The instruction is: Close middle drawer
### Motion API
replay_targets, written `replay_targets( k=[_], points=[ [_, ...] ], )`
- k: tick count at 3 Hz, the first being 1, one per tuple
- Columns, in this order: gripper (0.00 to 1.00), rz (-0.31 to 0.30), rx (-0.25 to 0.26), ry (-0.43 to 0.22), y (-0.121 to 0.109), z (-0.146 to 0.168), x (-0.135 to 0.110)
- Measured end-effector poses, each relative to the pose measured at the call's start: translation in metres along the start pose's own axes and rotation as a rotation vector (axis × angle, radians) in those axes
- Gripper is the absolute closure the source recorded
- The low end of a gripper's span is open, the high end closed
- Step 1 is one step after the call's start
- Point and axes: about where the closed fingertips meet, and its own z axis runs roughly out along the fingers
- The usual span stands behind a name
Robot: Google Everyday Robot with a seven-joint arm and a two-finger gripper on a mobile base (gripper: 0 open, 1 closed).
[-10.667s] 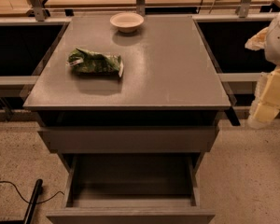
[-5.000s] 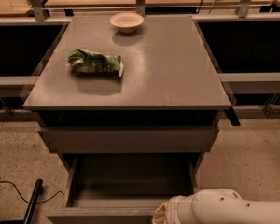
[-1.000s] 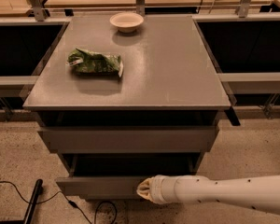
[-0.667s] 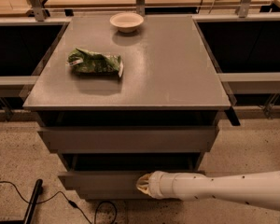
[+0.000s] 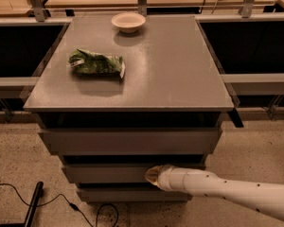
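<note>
The gripper (image 5: 153, 175) leans on the front of the middle drawer (image 5: 104, 173), probably to push it in; the drawer looks almost shut. Whether the gripper is spread or closed, one cannot tell.

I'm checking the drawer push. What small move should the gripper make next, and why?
Probably a short push further straight in. The gripper is at the front of the middle drawer, right of centre. A dark strip shows above that front, so the drawer may not be fully shut.
</note>
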Motion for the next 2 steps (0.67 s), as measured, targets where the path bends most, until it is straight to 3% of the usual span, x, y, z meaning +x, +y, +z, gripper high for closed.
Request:
replay_targets(
  k=[1,2],
  points=[
    [1.00,0.007,0.024,-0.019,-0.0129,-0.0040,0.0026],
    [1.00,0.007,0.024,-0.019,-0.0119,-0.0044,0.0024]
  ],
)
